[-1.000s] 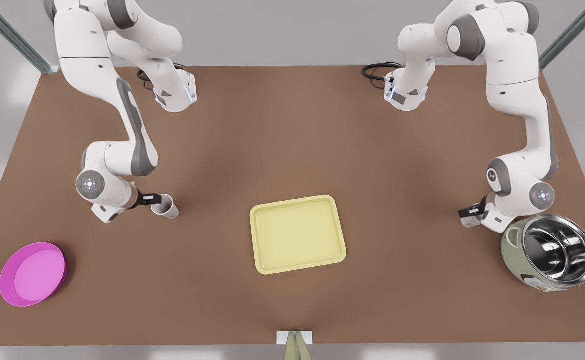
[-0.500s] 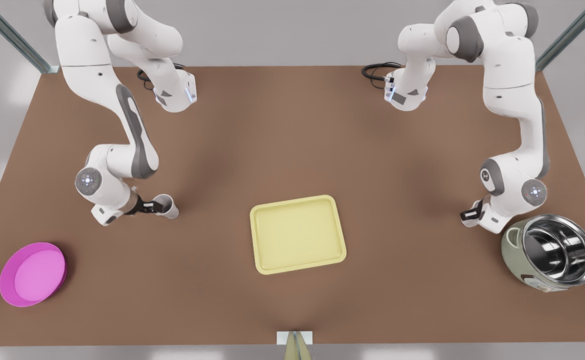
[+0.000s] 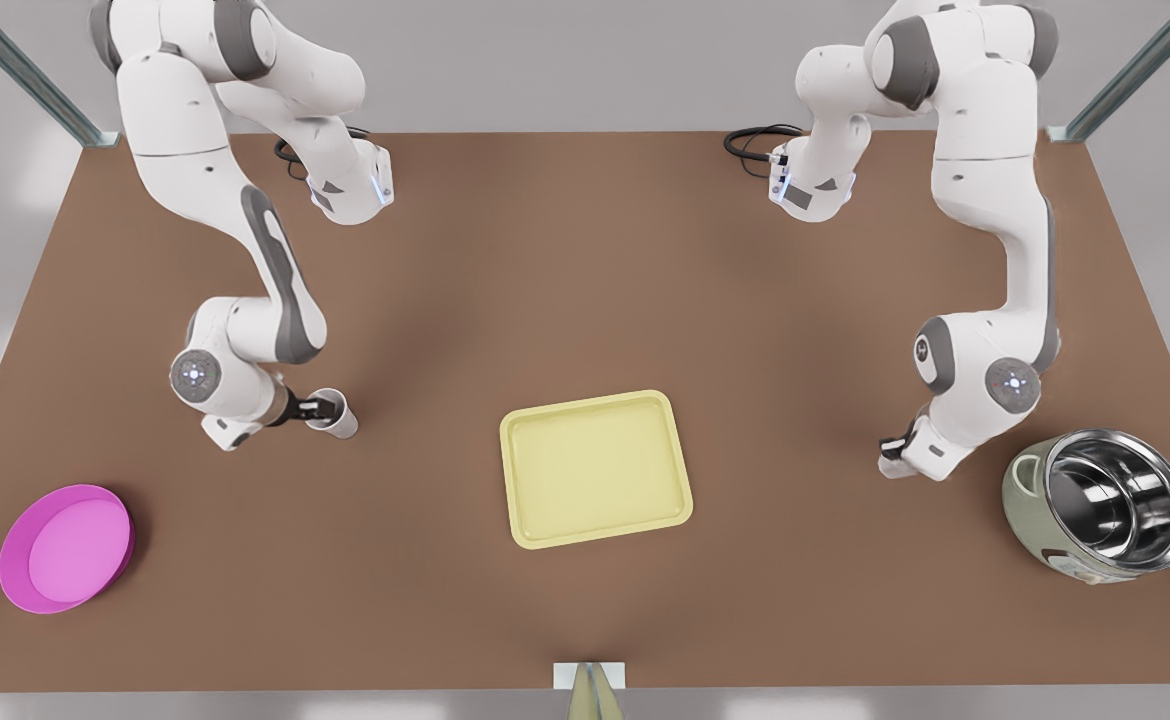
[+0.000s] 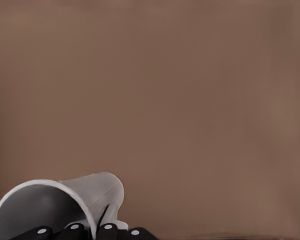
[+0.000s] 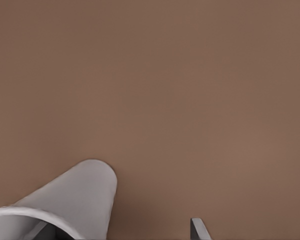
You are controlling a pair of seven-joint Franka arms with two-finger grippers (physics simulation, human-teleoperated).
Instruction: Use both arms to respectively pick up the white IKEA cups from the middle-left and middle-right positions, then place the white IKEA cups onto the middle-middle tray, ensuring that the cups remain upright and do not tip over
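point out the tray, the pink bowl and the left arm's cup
tray [image 3: 596,470], front view, bare floor at its middle
pink bowl [image 3: 66,549], front view, inside bottom
cup [image 4: 97,192], left wrist view, outer side wall

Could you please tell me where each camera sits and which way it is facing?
Front view: high, looking down on the brown table, tray and both arms.
Left wrist view: on the left arm, facing the table; left tool grips a white cup.
Right wrist view: likewise; another cup by a right tool finger.
Front and left wrist views share the left cup.
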